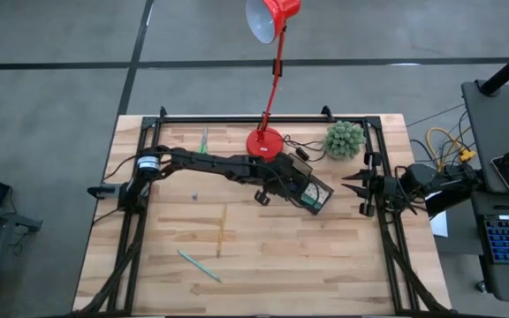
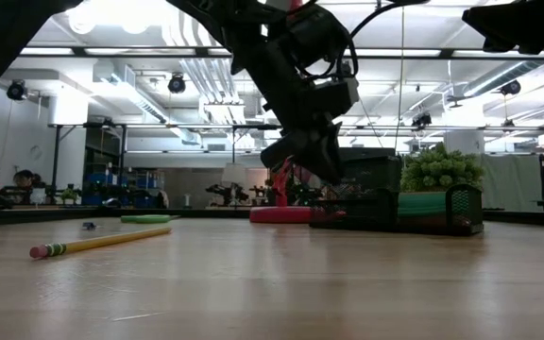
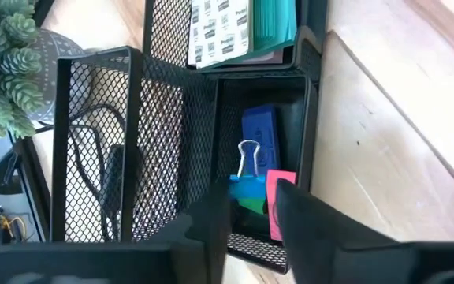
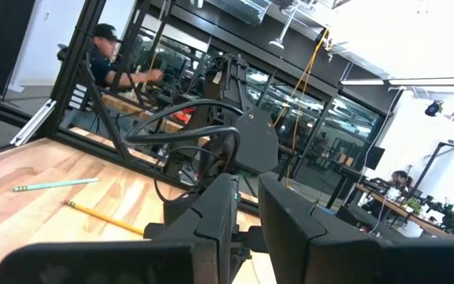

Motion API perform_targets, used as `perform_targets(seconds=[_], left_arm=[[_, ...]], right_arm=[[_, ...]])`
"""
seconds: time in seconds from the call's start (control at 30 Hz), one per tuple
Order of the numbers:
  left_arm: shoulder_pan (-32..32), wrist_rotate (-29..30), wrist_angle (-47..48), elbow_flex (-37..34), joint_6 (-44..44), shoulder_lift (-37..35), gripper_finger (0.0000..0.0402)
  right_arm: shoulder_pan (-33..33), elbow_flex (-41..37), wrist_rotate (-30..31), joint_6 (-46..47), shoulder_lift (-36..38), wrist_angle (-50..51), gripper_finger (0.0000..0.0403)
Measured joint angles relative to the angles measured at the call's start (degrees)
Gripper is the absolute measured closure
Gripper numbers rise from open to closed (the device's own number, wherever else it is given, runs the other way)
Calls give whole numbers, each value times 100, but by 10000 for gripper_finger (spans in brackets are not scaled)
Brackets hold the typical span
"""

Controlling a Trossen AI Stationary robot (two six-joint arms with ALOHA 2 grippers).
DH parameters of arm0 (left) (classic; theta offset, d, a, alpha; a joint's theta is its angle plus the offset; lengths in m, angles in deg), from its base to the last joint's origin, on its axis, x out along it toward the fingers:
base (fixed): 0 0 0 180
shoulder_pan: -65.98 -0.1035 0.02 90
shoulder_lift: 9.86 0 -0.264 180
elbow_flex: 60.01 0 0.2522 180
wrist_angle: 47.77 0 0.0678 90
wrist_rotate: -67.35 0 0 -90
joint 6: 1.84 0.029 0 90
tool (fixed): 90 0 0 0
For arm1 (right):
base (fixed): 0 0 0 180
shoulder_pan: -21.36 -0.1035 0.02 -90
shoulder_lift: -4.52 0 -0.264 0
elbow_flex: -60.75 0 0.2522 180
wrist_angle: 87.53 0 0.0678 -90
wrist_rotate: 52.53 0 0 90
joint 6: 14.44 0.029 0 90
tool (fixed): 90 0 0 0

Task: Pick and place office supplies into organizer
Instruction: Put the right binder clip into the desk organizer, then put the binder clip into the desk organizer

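L gripper (image 1: 295, 191) over mesh organizer (image 1: 318, 196) at table centre-right, fingers apart, empty. Inside: binder clip (image 3: 249, 185), blue block, sticky pads. Left: yellow pencil (image 1: 220, 232), teal pen (image 1: 199, 265) ~7 o'clock. R gripper (image 1: 358, 185) parked 3 o'clock, nearly closed, empty.

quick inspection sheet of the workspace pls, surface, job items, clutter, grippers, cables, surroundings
surface: wooden table, black frame rails.
job's things: organizer holds blue, green and pink pieces and a binder clip; yellow pencil and teal pen lie loose.
clutter: red lamp, green plant.
grippers: left gripper over the organizer, open; right gripper parked at the table's right edge.
cables: black cable right of the lamp base.
surroundings: a person at a bench beyond.
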Motion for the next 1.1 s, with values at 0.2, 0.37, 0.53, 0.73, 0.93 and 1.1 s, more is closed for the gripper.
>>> perform_targets(seconds=[0.2, 0.37, 0.53, 0.73, 0.93, 1.1], left_arm=[[-20, 2, -9, 0, -3, 2, 245], [1, 201, 0, 0, -7, 1, 227], [156, 683, 37, -4, -21, -163, 226], [376, 739, 130, -4, -709, -410, 226], [602, 808, 873, -2, -2564, -793, 226], [777, 805, 2039, -7, -4413, -1008, 226]], right_arm=[[0, 0, -2, 0, 0, -1, 346], [-1, 0, -1, -10, 0, 0, 346], [-2, 0, -2, -50, 0, 0, 346], [-2, 2, 0, -66, 0, 0, 346], [1, 2, -2, -68, 0, 0, 346], [-2, 2, -1, -65, -2, 2, 346]])
